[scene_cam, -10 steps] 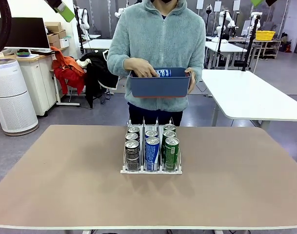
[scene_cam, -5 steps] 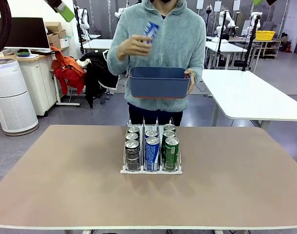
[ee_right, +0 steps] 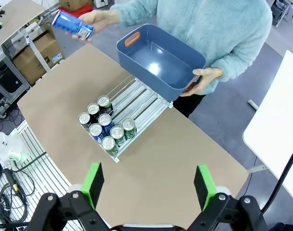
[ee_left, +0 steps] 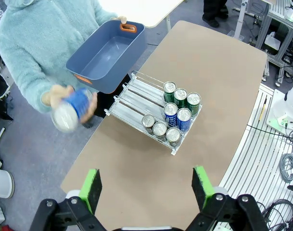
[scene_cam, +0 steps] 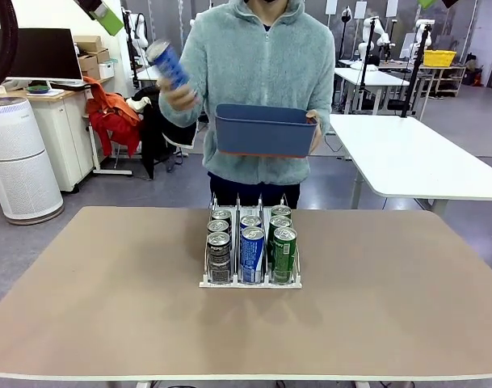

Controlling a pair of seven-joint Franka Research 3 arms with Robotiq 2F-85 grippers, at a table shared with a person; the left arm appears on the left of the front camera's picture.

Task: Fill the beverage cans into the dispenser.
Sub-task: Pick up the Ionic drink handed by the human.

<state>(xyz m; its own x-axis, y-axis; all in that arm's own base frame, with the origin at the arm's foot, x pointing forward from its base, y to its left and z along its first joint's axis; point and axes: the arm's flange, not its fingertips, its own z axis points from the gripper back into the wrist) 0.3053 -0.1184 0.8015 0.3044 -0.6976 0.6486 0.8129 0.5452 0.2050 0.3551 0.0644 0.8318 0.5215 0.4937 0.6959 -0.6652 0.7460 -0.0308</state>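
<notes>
Nearest, both arms are hanging high above the counter (scene_cam: 108, 315) with nothing in them: the left arm's jaws are standing wide apart, green pads (ee_left: 92, 188) bare, and the right arm's jaws are gaping the same way, pads (ee_right: 203, 185) bare too. Below them the dispenser (scene_cam: 250, 284) is sitting mid-counter, towards the far edge. Eight beverage cans (scene_cam: 252, 255) are standing upright behind its front lip: three dark ones in the lane on the robot's left, two blue in the middle lane, three green in the right lane. Behind them the lanes are lying bare. Beyond the far edge a person is holding a blue can (scene_cam: 166, 63) raised to one side in one hand (scene_cam: 181, 93), well apart from the dispenser. The other hand (scene_cam: 313, 133) is gripping the dark blue tub (scene_cam: 262, 133), which is looking empty from above. By my reading the filling is nearing its end, with that raised can, probably for the shorter middle lane, being what is left. The raised can is blurring, so its lettering is unreadable. From the front the rear cans are partly hiding behind the front row, and the tub's inside behind its wall.
</notes>
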